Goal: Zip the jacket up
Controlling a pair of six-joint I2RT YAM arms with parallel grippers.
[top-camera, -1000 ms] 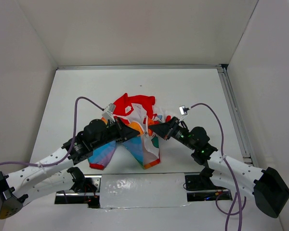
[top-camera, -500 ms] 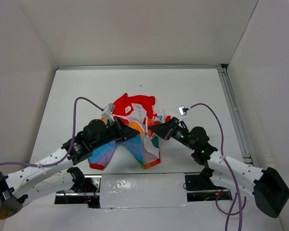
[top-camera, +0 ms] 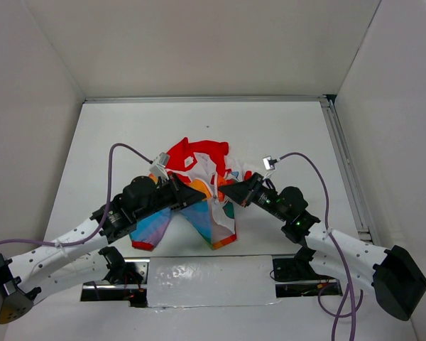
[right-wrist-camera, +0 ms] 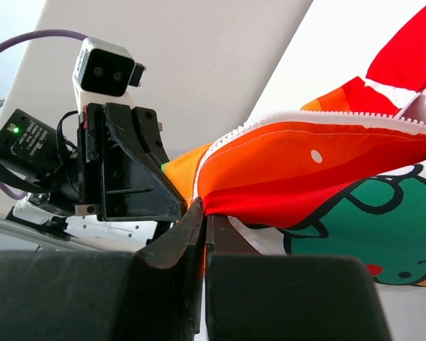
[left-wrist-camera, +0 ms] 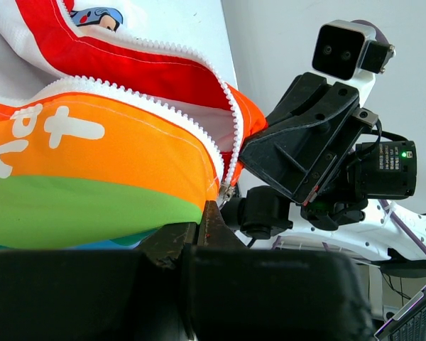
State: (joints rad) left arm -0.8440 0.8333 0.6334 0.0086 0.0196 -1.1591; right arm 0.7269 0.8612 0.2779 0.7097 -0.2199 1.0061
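Jacket (top-camera: 199, 153) bunched, zipper (left-wrist-camera: 221, 153) open, left fingers (left-wrist-camera: 200, 238), right fingers (right-wrist-camera: 190, 229) pinching fabric edges

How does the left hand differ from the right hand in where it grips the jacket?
The left hand reaches in from the left and pinches the jacket beside the zipper slider. The right hand reaches in from the right and pinches plain orange-red cloth. Both are shut on the jacket, tips almost meeting.
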